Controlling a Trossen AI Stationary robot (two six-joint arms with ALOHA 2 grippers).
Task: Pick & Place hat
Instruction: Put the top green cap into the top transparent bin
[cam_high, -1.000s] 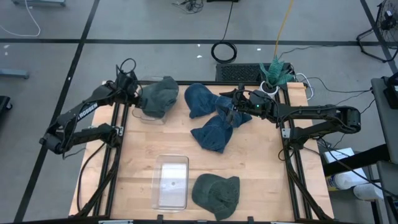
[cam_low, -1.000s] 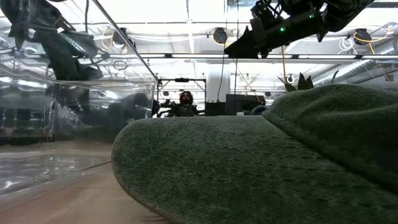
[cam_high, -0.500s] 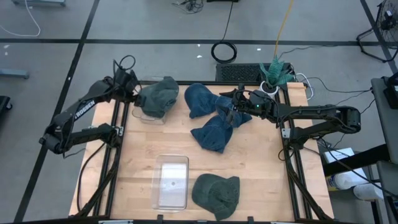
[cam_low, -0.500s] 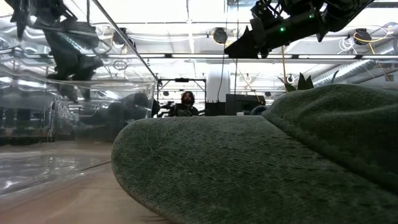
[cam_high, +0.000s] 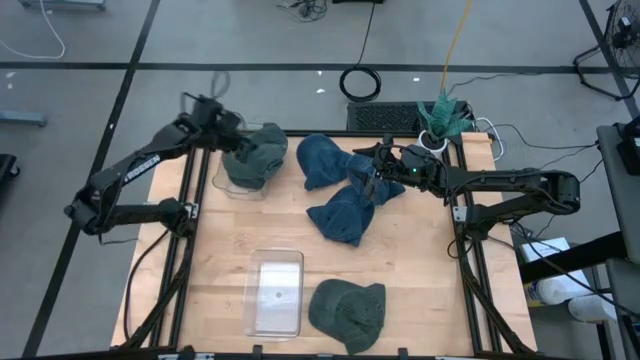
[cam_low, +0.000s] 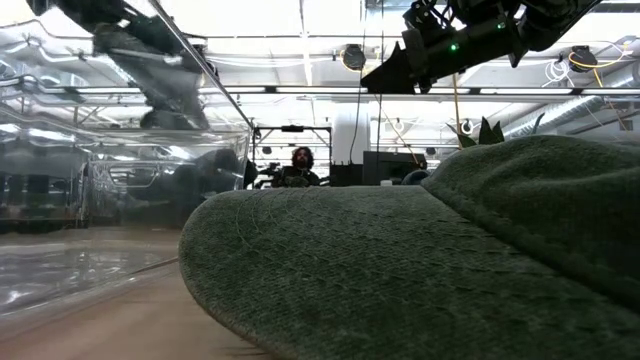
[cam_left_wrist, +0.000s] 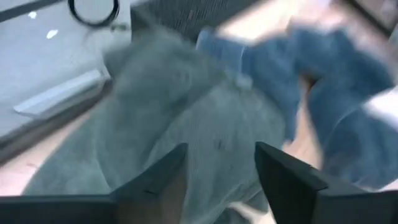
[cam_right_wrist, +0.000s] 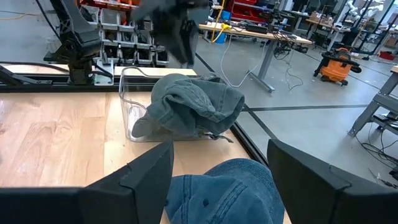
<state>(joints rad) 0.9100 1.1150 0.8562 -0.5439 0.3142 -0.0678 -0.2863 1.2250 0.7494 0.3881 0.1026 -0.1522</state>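
Note:
A grey-green hat (cam_high: 256, 156) lies in a clear box (cam_high: 228, 184) at the table's far left and drapes over its rim (cam_right_wrist: 134, 93). My left gripper (cam_high: 236, 137) hangs open just above the hat's far-left side, slanting down at it; its fingers (cam_left_wrist: 165, 171) stand apart and are blurred. A little way up at the far right, my right gripper (cam_high: 372, 172) points level and stands open over three blue hats (cam_high: 322, 160) (cam_high: 346, 212), with nothing between its fingers (cam_right_wrist: 152, 168). Another green hat (cam_high: 348, 312) lies at the near edge.
A second clear box (cam_high: 275, 292) stands at the near edge beside the green hat, which fills the low view (cam_low: 420, 270). Bare wood lies between the blue hats and the near box. A person (cam_low: 298, 165) sits far behind the table.
My left gripper has risen from beside the grey-green hat's left side, gone toward the table's right and far edges over the hat, and turned. The hat has stayed in its box.

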